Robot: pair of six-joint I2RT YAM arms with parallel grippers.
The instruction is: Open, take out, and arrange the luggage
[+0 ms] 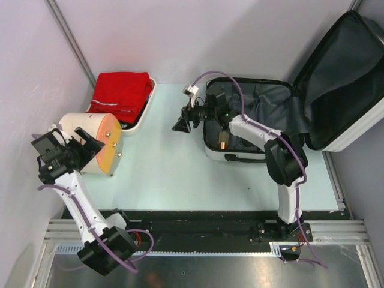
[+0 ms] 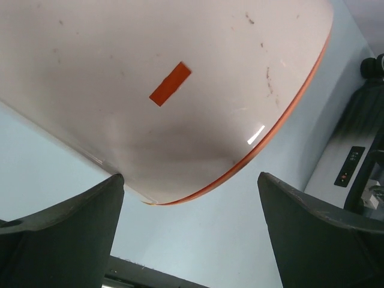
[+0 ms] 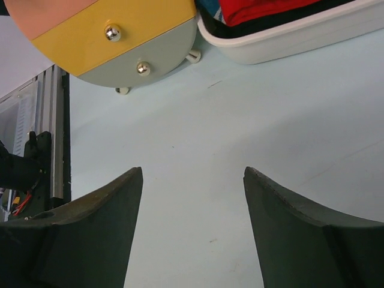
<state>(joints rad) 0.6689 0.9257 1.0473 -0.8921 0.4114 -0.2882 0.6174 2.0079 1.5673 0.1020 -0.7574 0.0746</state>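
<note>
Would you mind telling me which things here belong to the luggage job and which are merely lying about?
Belongs to the job:
- open white hard-shell suitcase with dark fabric lining

Lying about:
- cream cylinder with orange end
- cream plastic tub
- folded red cloth in that tub

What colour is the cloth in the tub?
The cloth is red; top external view shows it best.
</note>
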